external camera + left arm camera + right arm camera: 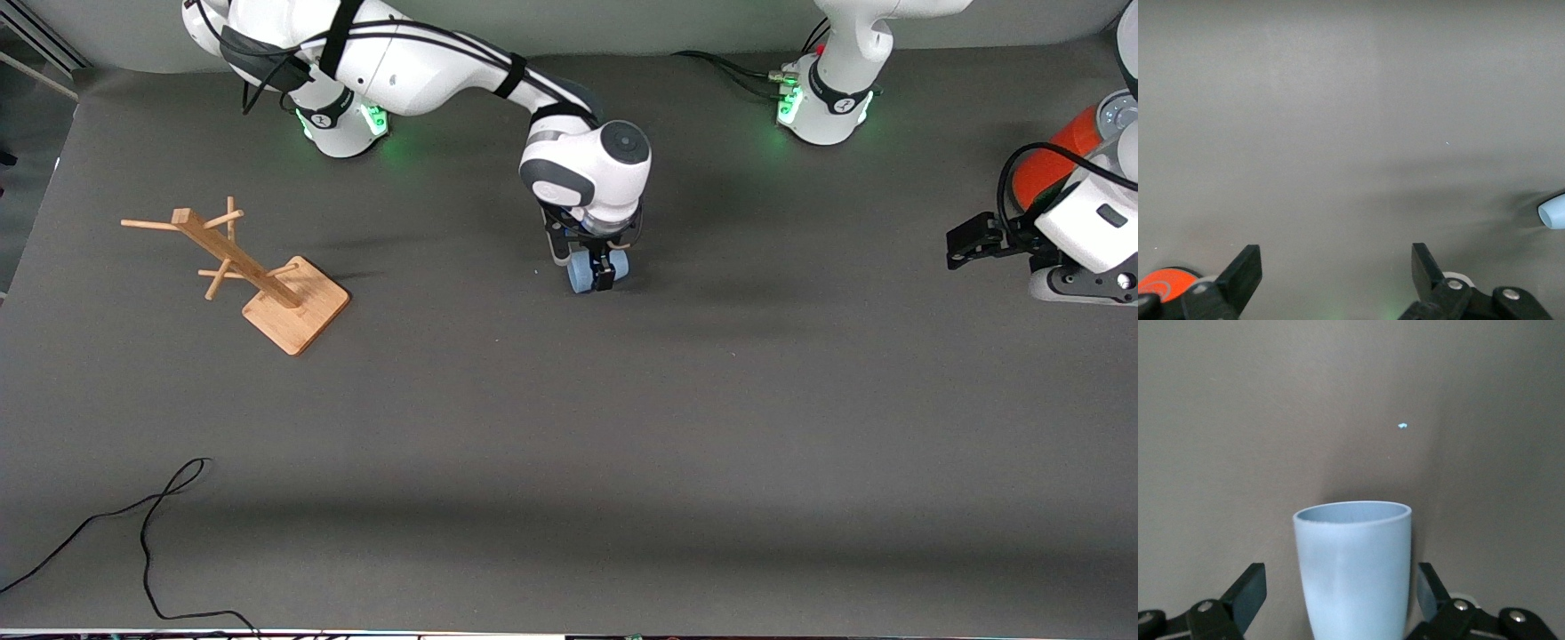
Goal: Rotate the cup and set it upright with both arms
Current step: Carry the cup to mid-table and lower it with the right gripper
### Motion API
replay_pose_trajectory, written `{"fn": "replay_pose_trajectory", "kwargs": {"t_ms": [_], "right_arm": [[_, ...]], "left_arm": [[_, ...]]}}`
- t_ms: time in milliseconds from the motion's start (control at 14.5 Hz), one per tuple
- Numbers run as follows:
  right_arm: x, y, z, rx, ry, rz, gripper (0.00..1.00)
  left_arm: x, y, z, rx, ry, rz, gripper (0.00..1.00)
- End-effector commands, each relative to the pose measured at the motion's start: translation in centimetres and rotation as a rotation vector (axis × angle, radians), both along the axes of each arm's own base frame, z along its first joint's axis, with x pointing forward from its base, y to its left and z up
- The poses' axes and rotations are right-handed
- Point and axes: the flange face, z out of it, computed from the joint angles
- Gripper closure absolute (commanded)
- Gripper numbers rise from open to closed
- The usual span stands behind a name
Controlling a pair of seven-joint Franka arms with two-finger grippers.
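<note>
The light-blue cup (582, 272) lies on its side near the middle of the table. My right gripper (598, 269) is down over it, with its jaws open on either side of the cup's body. In the right wrist view the cup (1353, 570) fills the space between the fingers (1248, 590), with its rim pointing away from the wrist. One finger stands clearly apart from the cup and the other is close to it. My left gripper (965, 242) is open and empty and waits near the left arm's end of the table. The left wrist view (1335, 260) shows the cup's end (1553, 212) at its edge.
A wooden mug tree (258, 276) on a square base stands toward the right arm's end. An orange-red cylinder (1058, 151) stands beside the left arm's wrist and shows in the left wrist view (1161, 283). A black cable (151, 533) lies near the front edge.
</note>
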Motion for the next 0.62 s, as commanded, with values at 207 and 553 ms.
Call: {"fn": "replay_pose_trajectory", "kwargs": {"t_ms": [207, 553], "right_arm": [[2.5, -0.7, 11.7, -0.074, 0.101, 0.259, 0.0], [11.2, -11.7, 25.6, 0.072, 0.103, 0.443, 0.0]], "left_arm": [[-0.4, -0.1, 0.5, -0.001, 0.009, 0.005, 0.0], [-1.0, -1.4, 0.2, -0.002, 0.026, 0.016, 0.0]]}}
